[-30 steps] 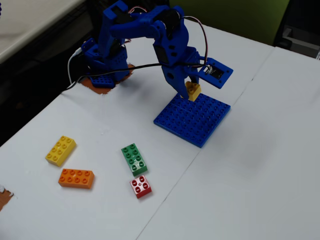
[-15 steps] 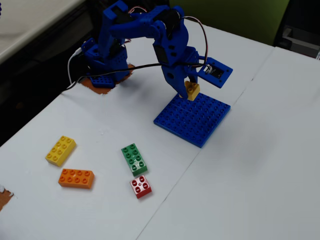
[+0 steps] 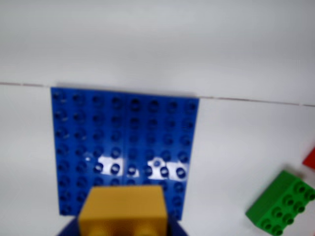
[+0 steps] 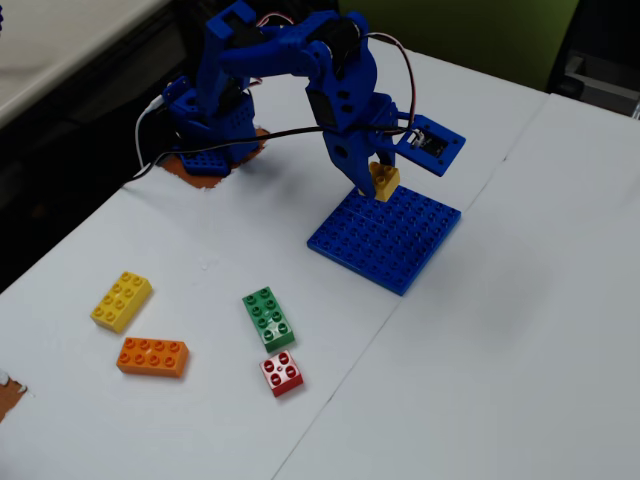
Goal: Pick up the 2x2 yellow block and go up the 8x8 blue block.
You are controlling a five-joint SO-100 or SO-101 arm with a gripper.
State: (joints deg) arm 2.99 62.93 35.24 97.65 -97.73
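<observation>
The 2x2 yellow block (image 4: pixel 385 181) hangs in my gripper (image 4: pixel 380 186), which is shut on it, just above the far corner of the 8x8 blue block (image 4: pixel 392 240) in the fixed view. In the wrist view the yellow block (image 3: pixel 123 209) fills the bottom centre between the gripper's (image 3: pixel 123 230) dark blue fingers, its plain side and studded top facing the camera. Beyond it the blue baseplate (image 3: pixel 123 132) lies flat on the white table with all its studs bare. I cannot tell whether the block touches the plate.
A yellow 2x4 brick (image 4: pixel 121 301), an orange 2x4 brick (image 4: pixel 152 357), a green brick (image 4: pixel 268 318) and a red 2x2 brick (image 4: pixel 283 373) lie at the front left. The green brick (image 3: pixel 283 206) shows at the wrist view's lower right. The arm's base (image 4: pixel 210 130) stands at the back left.
The gripper with the yellow block shifted very slightly up and left a second ago; since half a second ago nothing has visibly moved.
</observation>
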